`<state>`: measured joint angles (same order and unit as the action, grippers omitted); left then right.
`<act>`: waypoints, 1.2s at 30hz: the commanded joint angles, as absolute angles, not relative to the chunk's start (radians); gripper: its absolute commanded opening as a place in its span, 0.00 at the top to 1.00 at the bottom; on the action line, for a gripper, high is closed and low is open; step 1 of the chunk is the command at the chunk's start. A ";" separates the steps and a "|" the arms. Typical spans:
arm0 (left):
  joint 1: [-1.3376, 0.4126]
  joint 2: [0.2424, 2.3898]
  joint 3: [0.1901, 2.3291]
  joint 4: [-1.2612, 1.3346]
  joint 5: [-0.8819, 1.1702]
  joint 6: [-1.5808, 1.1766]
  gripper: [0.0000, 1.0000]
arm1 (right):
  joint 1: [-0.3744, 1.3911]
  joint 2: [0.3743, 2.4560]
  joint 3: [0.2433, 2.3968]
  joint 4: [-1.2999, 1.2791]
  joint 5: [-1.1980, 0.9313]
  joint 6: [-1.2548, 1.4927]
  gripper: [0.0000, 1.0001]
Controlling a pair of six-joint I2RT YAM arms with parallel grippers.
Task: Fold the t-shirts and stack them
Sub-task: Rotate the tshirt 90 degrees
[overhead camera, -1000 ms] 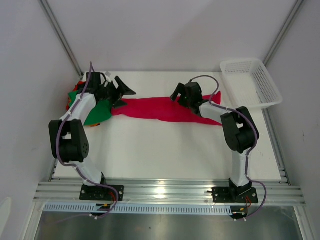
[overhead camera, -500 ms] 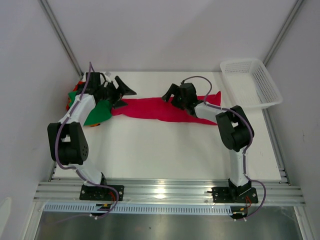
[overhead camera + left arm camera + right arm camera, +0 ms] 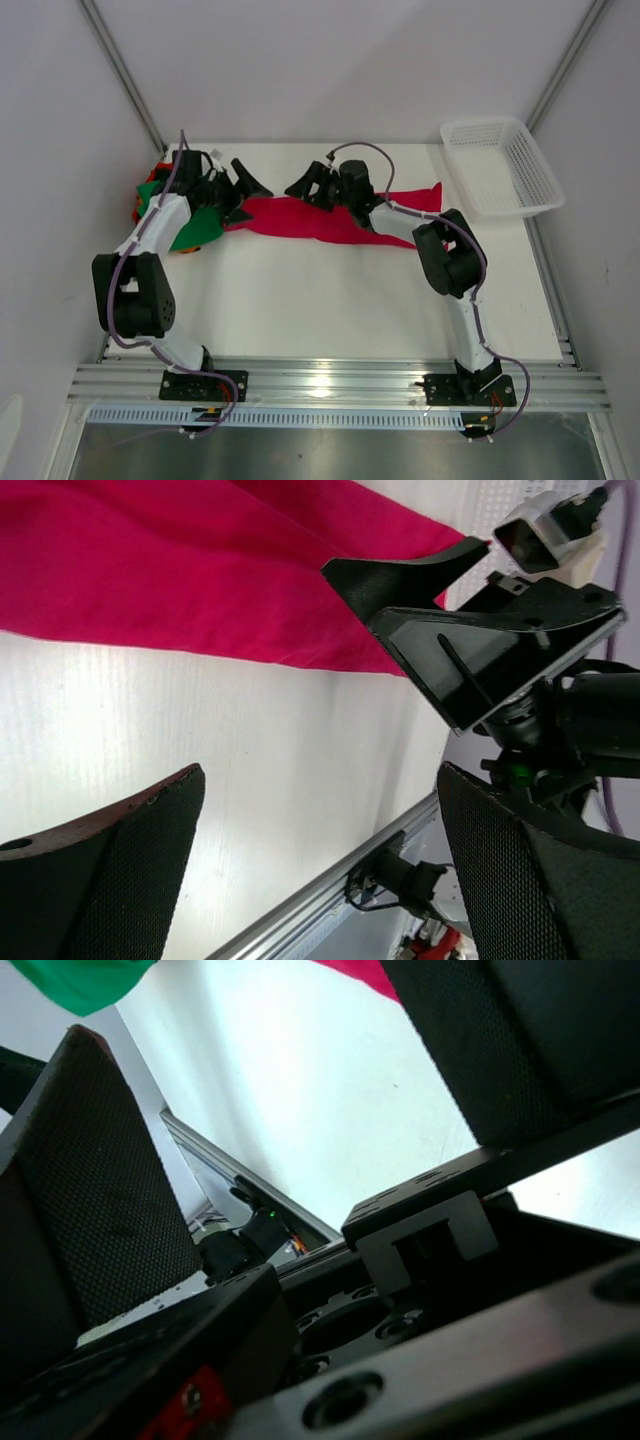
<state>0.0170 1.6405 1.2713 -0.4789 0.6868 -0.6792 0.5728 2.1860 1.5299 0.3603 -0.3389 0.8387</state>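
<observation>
While left pincer [image 3: 250, 195] and right pincer [image 3: 305, 183] gape, seemingly empty, a crimson t-shirt [image 3: 300, 218] crosses the table [image 3: 320, 300].

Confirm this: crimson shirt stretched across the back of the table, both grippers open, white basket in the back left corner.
One slip: the white basket is in the back right corner, as the top external view shows. The crimson shirt, open left gripper and open right gripper are as you said.

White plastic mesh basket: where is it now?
The white plastic mesh basket sits at the far right corner of the table in the top view, just right of the crimson-red cloth t-shirt's end.
</observation>
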 commanded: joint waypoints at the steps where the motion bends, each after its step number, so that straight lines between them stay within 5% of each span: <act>1: 0.011 1.551 1.307 -0.579 0.590 -0.612 0.01 | 0.587 2.230 1.600 0.426 -0.411 0.857 0.10; 6: 0.011 1.430 1.390 -0.730 0.411 -0.502 0.01 | 0.610 2.287 1.641 0.446 -0.436 0.896 0.10; 23: 0.057 0.985 1.348 -0.640 0.526 -0.515 0.00 | 0.721 2.491 1.838 0.454 -0.492 0.962 0.10; 36: 0.058 0.951 1.419 -0.703 0.509 -0.469 0.00 | 0.735 2.402 1.756 0.335 -0.354 0.829 0.10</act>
